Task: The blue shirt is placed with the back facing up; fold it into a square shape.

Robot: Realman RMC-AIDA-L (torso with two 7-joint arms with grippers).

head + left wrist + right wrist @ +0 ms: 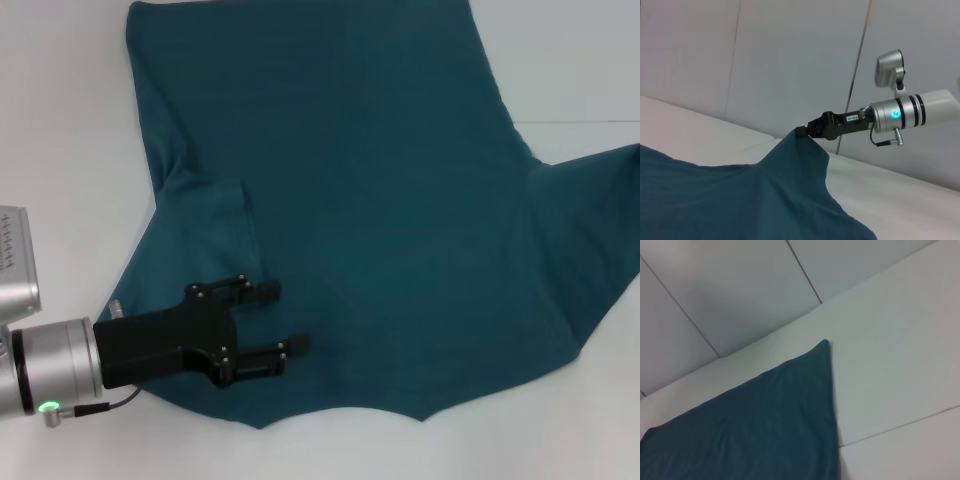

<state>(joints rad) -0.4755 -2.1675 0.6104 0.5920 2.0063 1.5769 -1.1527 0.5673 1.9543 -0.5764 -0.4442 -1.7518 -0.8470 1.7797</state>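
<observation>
No writing can be read. The blue shirt (pixel 380 200) is spread on the white table (pixel 560 440). The left gripper (pixel 290 320) is held low over its near left part, fingers apart, empty. The right gripper (pixel 802 132) is pinched on a lifted shirt edge.

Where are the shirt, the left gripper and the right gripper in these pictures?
shirt (pixel 380 200), head view, middle of the flat back panel.
left gripper (pixel 292 318), head view, between the open fingertips, above the shirt.
right gripper (pixel 801 132), left wrist view, at the fingertips pinching the raised shirt edge.
</observation>
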